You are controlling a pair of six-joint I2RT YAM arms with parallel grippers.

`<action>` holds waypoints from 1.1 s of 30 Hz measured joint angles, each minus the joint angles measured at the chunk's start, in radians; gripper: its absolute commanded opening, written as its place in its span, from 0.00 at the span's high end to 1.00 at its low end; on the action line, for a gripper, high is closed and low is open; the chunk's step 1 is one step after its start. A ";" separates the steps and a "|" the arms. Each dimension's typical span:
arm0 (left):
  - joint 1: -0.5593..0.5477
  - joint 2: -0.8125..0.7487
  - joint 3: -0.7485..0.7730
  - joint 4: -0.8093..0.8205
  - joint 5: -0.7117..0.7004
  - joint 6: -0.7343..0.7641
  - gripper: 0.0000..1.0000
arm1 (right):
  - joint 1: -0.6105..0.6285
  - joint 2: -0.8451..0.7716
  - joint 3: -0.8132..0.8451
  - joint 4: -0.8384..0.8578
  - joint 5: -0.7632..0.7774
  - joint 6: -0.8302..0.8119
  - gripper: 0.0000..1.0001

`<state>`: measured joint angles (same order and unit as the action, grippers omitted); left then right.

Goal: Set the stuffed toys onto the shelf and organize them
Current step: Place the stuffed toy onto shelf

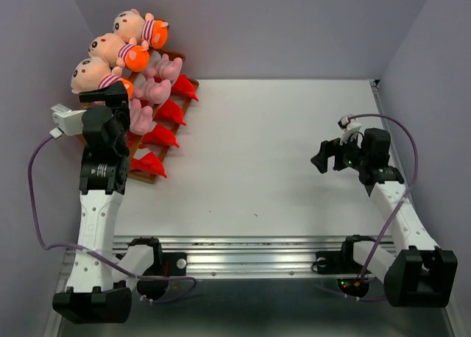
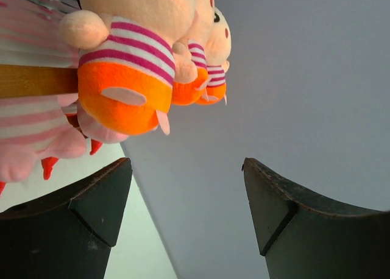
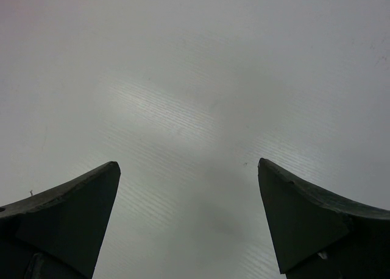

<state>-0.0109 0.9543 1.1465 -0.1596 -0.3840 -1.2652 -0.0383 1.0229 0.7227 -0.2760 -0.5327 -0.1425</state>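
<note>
The stuffed toys sit in rows on the brown stepped shelf [image 1: 144,178] at the table's far left. Three boy dolls [image 1: 118,48] fill the top step, pink pigs [image 1: 157,89] the middle and several red monsters [image 1: 160,137] the lowest. My left gripper [image 1: 110,94] is at the nearest boy doll [image 2: 125,102], whose orange bottom hangs just above and left of the open, empty jaws [image 2: 186,194]. A pink pig [image 2: 30,133] and a wooden bar [image 2: 36,81] show at the left. My right gripper [image 1: 324,157] hovers open over bare table [image 3: 189,194], far from the shelf.
Grey walls close in the table at the back and both sides; the shelf stands against the left wall. White tabletop [image 1: 280,153] stretches between the shelf and my right arm. A metal rail [image 1: 243,249] with both arm bases runs along the near edge.
</note>
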 measured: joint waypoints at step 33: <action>0.000 0.016 0.552 -0.206 0.455 0.843 0.18 | 0.000 -0.066 0.000 -0.011 0.003 -0.037 0.00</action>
<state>-0.0109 0.9707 1.6985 -0.3656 0.0708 -0.4221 -0.0383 0.9569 0.7227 -0.2871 -0.5301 -0.1799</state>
